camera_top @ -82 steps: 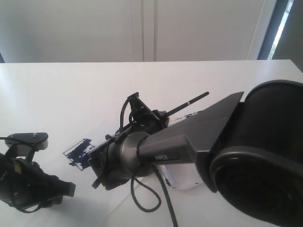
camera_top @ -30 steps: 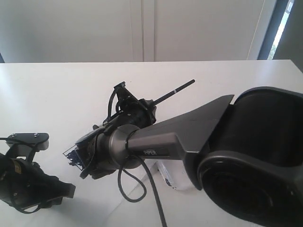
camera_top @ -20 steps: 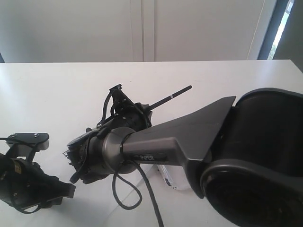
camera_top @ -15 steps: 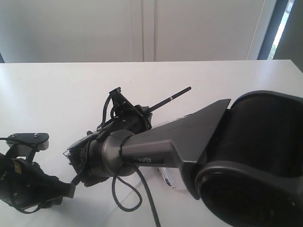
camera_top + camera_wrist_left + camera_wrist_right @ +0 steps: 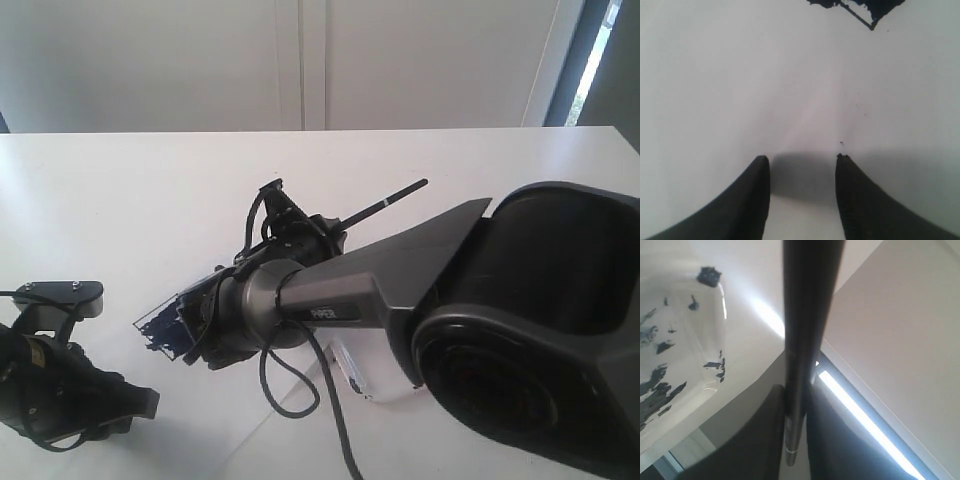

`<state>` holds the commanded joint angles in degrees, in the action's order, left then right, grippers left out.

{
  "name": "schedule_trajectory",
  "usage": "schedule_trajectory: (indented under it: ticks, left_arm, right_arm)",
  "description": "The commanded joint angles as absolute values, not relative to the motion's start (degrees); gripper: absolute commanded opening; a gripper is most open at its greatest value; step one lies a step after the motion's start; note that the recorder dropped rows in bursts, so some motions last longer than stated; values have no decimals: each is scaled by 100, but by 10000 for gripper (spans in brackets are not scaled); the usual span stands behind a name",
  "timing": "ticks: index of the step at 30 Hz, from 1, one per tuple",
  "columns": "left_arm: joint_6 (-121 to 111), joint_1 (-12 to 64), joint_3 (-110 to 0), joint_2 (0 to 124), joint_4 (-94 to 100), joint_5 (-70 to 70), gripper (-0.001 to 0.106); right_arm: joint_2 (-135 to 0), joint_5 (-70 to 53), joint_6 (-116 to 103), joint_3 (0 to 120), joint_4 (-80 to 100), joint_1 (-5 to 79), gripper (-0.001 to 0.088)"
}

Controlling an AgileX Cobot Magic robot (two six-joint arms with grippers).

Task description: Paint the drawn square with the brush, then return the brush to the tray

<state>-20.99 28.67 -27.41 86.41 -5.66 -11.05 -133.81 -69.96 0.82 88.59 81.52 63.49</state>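
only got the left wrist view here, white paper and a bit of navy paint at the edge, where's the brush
observer: The right pincer is shut on the brush; the handle points up and right in the exterior view.
operator: tip on the square
observer: Can't tell. The right arm hides the tip and part of the drawn square; the part that shows is smeared navy.
operator: and the tray
observer: The tray shows in the right wrist view, splattered with navy paint.
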Motion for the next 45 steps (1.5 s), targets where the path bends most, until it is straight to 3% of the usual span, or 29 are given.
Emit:
schedule_trajectory:
  ticks: [11, 45]
  left_arm:
    - [-2099, 2867, -2741, 8641, -566, -1105, 479]
    - [-2090, 2867, -2741, 8641, -566, -1105, 479]
  right_arm:
    - [-13350, -6996, 0, 8859, 8190, 6658, 0]
    - [-13476, -6996, -285, 8914, 8566, 6444, 0]
